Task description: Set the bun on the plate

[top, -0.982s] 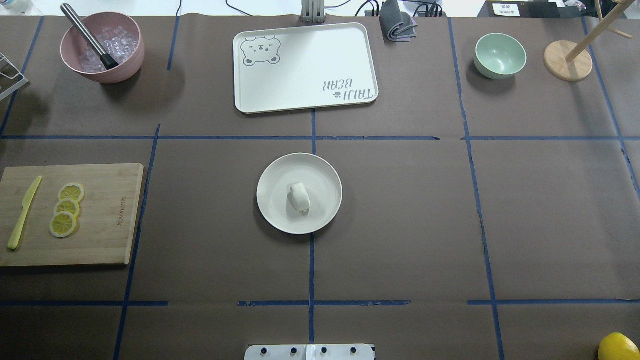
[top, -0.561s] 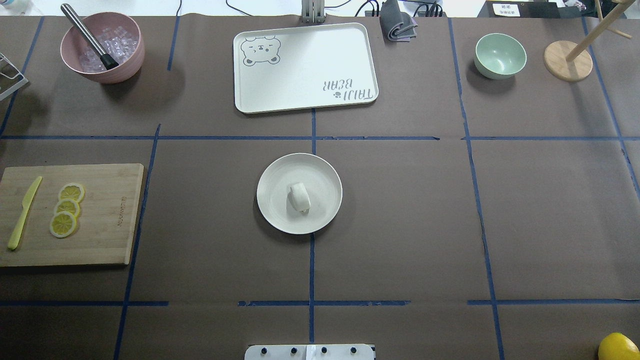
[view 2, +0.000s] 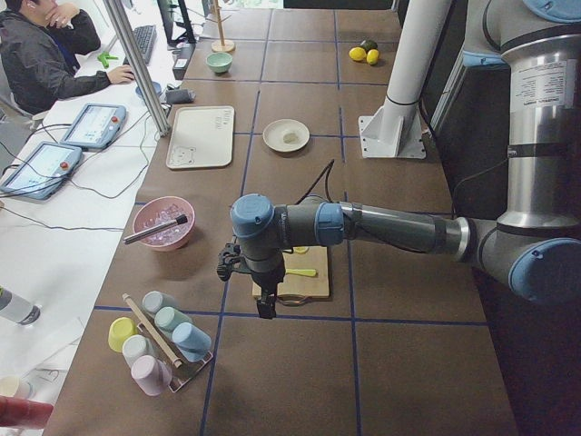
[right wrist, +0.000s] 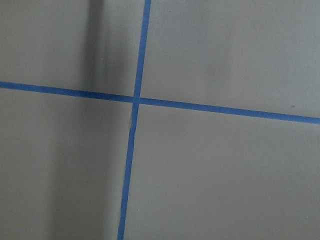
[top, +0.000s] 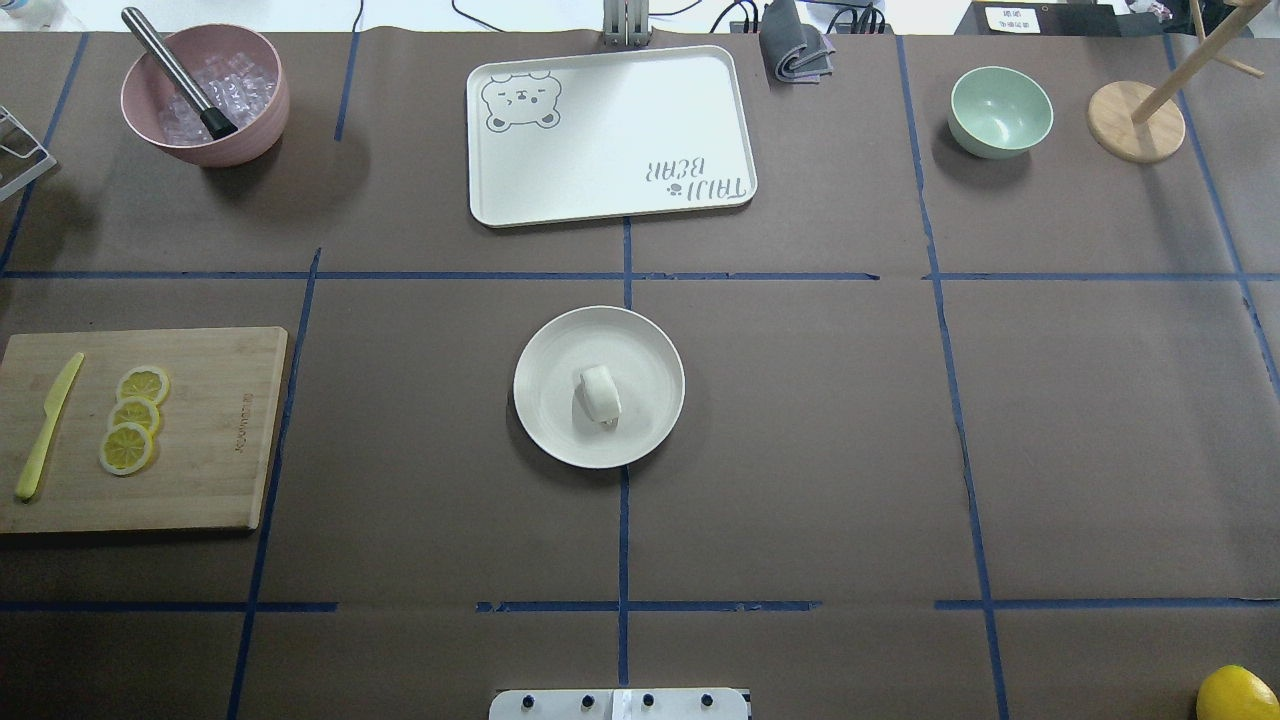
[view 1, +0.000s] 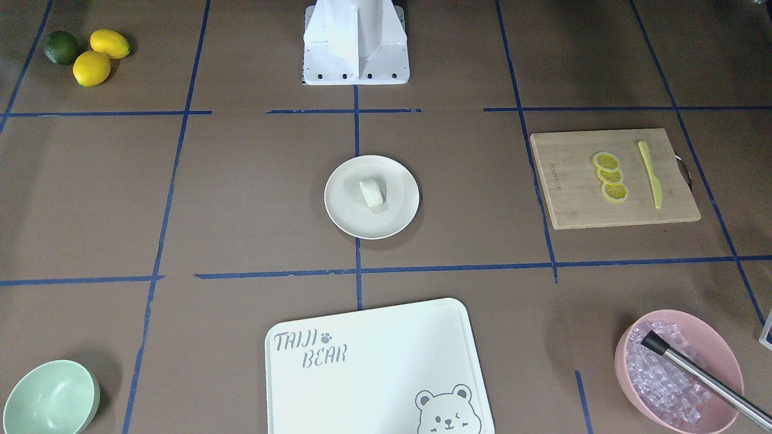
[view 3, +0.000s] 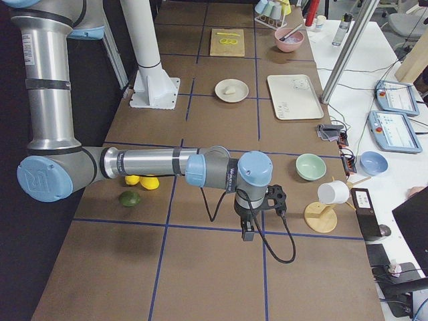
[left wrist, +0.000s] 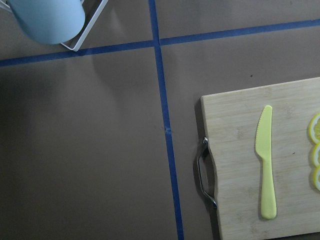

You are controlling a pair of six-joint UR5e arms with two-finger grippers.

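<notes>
The small white bun [top: 599, 393] lies on its side in the middle of the round cream plate [top: 650, 365] at the table's centre, and nothing touches it. From across the table the bun [view 1: 371, 193] is likewise inside the plate [view 1: 399, 205]. My left gripper [view 2: 266, 305] hangs far away at the table's left end, over the near end of the cutting board. My right gripper [view 3: 247, 231] hangs at the table's right end, over bare paper. Each shows only in a side view, so I cannot tell whether either is open or shut.
A bamboo cutting board [top: 220, 470] with lemon slices [top: 133, 417] and a yellow knife [top: 45, 430] lies at the left. Along the far side stand a pink bowl of ice [top: 255, 125], a bear-printed board [top: 610, 135], a mint bowl [top: 1000, 110] and a wooden stand [top: 1135, 122]. A rack of cups [view 2: 159, 341] sits by the left gripper.
</notes>
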